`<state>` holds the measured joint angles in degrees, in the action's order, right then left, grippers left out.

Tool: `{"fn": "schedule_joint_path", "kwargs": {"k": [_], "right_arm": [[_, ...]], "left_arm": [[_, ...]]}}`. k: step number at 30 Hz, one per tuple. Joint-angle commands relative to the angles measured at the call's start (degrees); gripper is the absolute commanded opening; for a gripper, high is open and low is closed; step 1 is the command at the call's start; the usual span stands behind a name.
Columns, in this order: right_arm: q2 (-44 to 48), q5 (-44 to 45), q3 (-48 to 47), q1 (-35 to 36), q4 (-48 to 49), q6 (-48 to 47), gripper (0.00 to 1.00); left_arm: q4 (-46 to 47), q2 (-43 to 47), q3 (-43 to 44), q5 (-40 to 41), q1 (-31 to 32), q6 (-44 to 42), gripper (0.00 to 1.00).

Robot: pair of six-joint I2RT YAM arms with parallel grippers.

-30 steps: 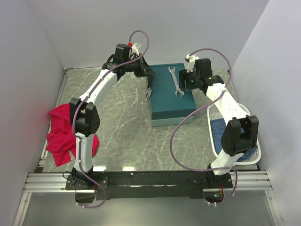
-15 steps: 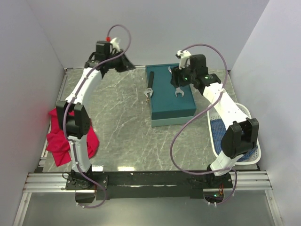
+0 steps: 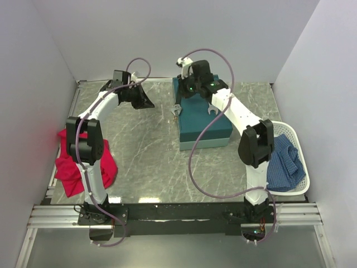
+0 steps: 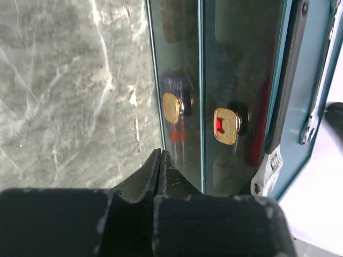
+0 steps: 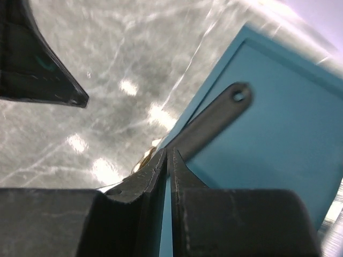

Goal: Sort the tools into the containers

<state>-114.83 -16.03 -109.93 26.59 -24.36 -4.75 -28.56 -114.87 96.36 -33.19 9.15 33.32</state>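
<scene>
Moved: the right arm has swung leftward across the teal box [image 3: 203,120] to its far left corner, and the left arm has pulled its wrist back toward its base, off the back wall; with the right arm's elbow shifted, more of the blue cloth [image 3: 281,164] in the white basket [image 3: 304,187] shows than half a second ago.
Left gripper [image 4: 161,158]: fingers pressed together, nothing between them; it hangs over the bare table [image 3: 145,151], tips aimed at the box's side wall.
Right gripper [image 5: 166,155]: fingers pressed together, nothing pinched; it hovers over the box's left edge.
Black-handled wrench [image 5: 214,115]: lies along the left edge of the box lid, its handle just beyond the right gripper's tips, the holed end farthest from them; whether tips and handle touch cannot be told. From the left gripper it lies ahead and to the right, silver jaw nearest.
Silver wrench [image 3: 212,109]: on the lid, behind the right gripper and partly hidden under that arm.
Box side: two gold latches [image 4: 172,107] just ahead of the left gripper's tips.
White basket: well behind the right gripper, beside that arm's base, holding the blue cloth.
Red cloth [image 3: 70,167]: on the table, well behind the left gripper.
</scene>
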Motion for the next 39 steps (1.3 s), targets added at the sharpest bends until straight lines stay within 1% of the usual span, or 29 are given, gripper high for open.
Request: {"fn": "schedule_joint_path", "kwargs": {"k": [1,11,17,20,23,24,29,35,39], "right_arm": [[-1.8,-1.0,-3.6,1.6,-0.5,0.4,0.14],[-4.3,-0.5,-2.7,2.2,-2.8,-1.8,0.14],[-2.2,2.9,1.9,1.5,-3.9,-4.0,0.14],[-1.4,3.2,4.2,0.4,-4.3,-4.8,0.13],[-0.9,4.8,5.5,0.1,-4.9,-6.5,0.10],[-0.8,5.5,5.8,0.0,-5.3,-6.8,0.07],[0.3,7.5,7.8,-2.1,-5.7,-8.7,0.01],[2.8,8.0,11.0,-4.6,-5.6,-10.3,0.00],[3.8,7.5,12.5,-4.9,-4.8,-10.5,0.00]], "left_arm": [[2.6,5.8,-0.2,-2.8,0.3,1.3,0.01],[3.1,7.4,-1.4,-2.1,0.3,1.2,0.01],[3.3,6.6,-0.7,-2.5,0.4,1.8,0.01],[3.6,6.1,-0.2,-2.8,0.6,2.2,0.01],[4.5,5.5,0.1,-4.8,0.8,3.5,0.01],[4.7,5.1,0.6,-6.8,1.0,3.5,0.01],[4.0,4.5,2.3,-6.4,3.2,2.3,0.01],[3.9,4.4,3.0,-5.7,3.2,2.1,0.01],[4.2,4.3,3.0,-5.7,3.4,2.4,0.01]]}}
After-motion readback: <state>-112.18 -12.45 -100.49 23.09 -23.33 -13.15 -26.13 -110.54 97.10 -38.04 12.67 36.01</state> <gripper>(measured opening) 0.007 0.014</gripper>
